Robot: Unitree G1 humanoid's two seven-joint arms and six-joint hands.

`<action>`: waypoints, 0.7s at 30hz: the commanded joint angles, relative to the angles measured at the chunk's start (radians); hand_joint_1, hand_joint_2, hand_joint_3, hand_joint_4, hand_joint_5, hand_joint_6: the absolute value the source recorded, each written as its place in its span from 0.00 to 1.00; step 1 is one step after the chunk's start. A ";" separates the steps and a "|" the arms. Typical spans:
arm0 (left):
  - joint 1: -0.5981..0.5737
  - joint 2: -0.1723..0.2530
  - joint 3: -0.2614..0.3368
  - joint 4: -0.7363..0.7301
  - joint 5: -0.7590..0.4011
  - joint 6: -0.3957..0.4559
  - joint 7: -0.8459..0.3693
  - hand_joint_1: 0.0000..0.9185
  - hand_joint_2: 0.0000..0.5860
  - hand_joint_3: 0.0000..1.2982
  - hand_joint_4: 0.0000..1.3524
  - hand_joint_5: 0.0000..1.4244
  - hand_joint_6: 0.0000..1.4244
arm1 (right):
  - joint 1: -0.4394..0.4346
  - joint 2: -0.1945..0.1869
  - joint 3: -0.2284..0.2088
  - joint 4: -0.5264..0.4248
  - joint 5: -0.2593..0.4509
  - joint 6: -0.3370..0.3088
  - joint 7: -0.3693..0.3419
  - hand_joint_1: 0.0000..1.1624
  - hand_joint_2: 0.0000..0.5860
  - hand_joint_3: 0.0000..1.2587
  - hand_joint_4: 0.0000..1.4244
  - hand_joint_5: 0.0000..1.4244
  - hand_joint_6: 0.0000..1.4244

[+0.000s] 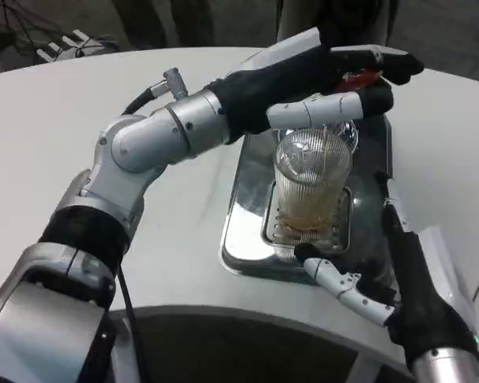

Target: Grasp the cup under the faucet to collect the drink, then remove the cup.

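A clear ribbed cup [311, 187] stands upright on the grate [345, 230] of a steel drip tray [241, 227], with a little amber drink in its bottom. Above it my left hand [327, 76] grips the red faucet handle [359, 79], thumb below and fingers over it. A thin stream seems to run down into the cup. My right hand [395, 271] is open at the tray's front right corner. Its thumb lies in front of the cup's base and its fingers rise to the right of the cup, close but apart from the glass.
The round white table [56, 136] curves away at its front edge [223, 307]. A power strip and cables [64, 44] lie on the floor at the back left. My left forearm [160, 136] spans the table left of the tray.
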 commanded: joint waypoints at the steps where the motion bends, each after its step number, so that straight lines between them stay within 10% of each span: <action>1: 0.017 0.003 -0.024 0.002 0.032 -0.004 -0.051 0.00 0.00 0.17 0.13 0.14 0.08 | -0.063 0.043 0.025 0.070 -0.022 0.039 -0.078 0.46 0.35 0.00 0.00 0.00 0.00; 21: 0.007 0.017 -0.031 -0.013 0.038 -0.011 -0.068 0.00 0.00 0.17 0.12 0.13 0.08 | -0.310 0.105 0.061 0.343 0.043 0.147 -0.301 0.46 0.36 0.00 0.00 0.00 0.00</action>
